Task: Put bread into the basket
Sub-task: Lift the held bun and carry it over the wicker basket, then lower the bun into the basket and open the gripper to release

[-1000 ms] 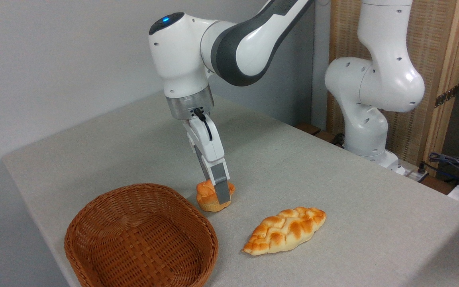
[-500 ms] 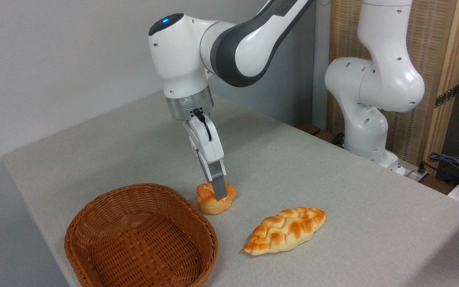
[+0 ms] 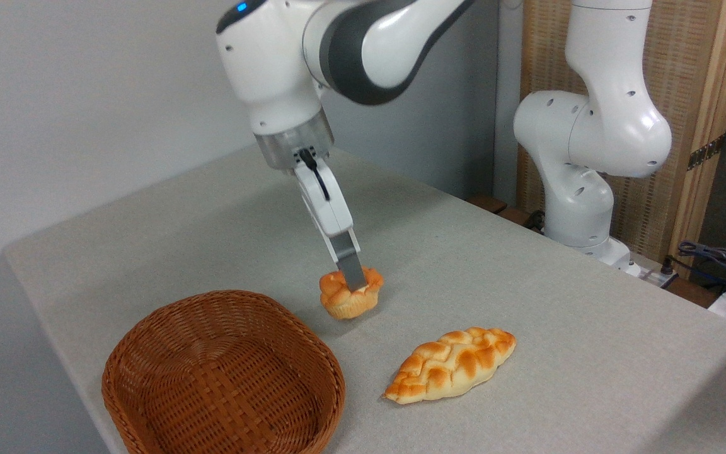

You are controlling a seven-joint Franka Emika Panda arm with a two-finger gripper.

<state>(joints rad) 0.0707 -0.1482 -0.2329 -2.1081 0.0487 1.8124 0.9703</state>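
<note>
Grey cloth table (image 3: 527, 265) by a grey wall; hand (image 3: 353, 285) clamped on bread (image 3: 349, 296) above it, near basket (image 3: 224, 372).

The claw (image 3: 355, 285) has risen, lifting the bread (image 3: 350, 294) off the table (image 3: 527, 265).

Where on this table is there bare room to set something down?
The table is bare along its back and right, behind the gripper and past the braided loaf. It is crowded in front, around the basket and the bread.

tool (image 3: 354, 285) gripping bread (image 3: 350, 294), basket (image 3: 149, 353) nearby, braided loaf (image 3: 451, 364) apart
</note>
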